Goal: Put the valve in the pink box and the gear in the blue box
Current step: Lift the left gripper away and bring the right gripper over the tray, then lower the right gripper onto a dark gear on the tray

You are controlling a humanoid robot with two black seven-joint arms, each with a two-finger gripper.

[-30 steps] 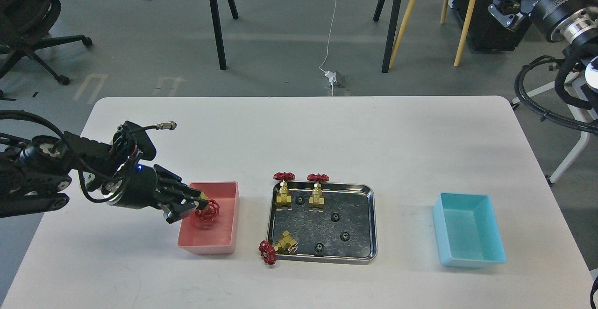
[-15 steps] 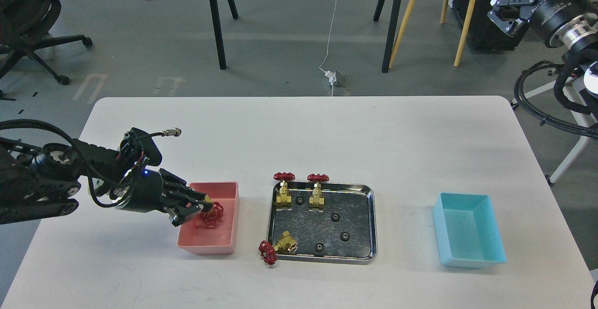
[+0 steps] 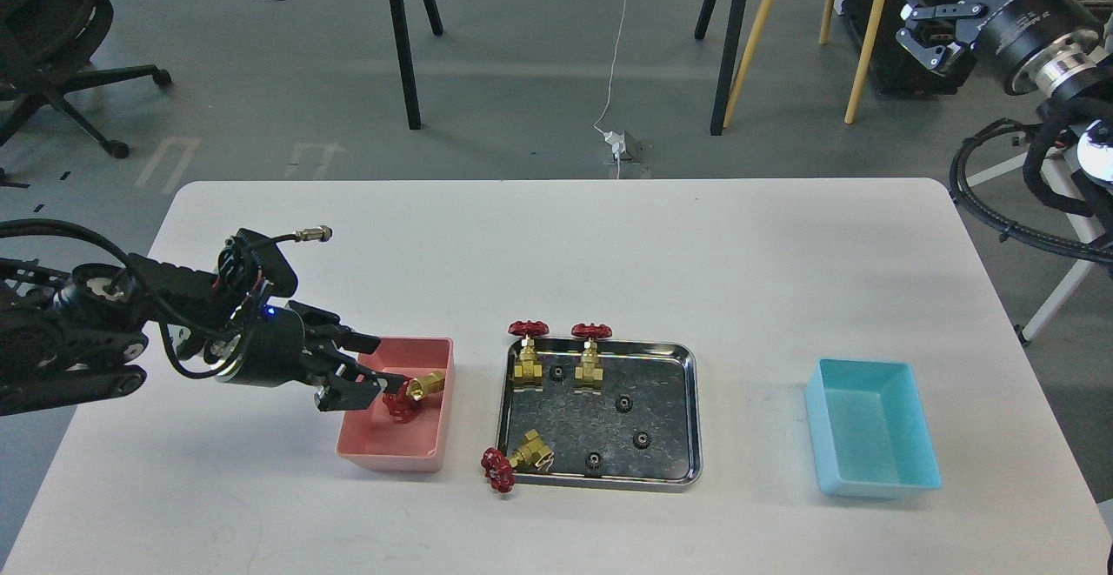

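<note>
- The small brass-bodied valve with the round red handwheel (image 3: 412,391) lies on its side inside the salmon-pink plastic box (image 3: 439,423), brass end toward the box's far right wall.
- Your left hand (image 3: 372,363) is spread, its two black fingers parted over the box's left part; whether a fingertip touches the handwheel cannot be told.
- Lift straight up before swinging away from the pink box, so the fingers do not snag the handwheel or drag the box across the white bench (image 3: 556,244).
- Right of the pink box, the shiny steel tray (image 3: 687,357) holds three more valves and the tiny black gears (image 3: 623,403); one valve overhangs its near left corner, so approach it gently.
- Beyond the tray, the light turquoise box (image 3: 874,484) looks empty.
- Your right hand (image 3: 930,31) hangs high, spread, far from the pink box.
</note>
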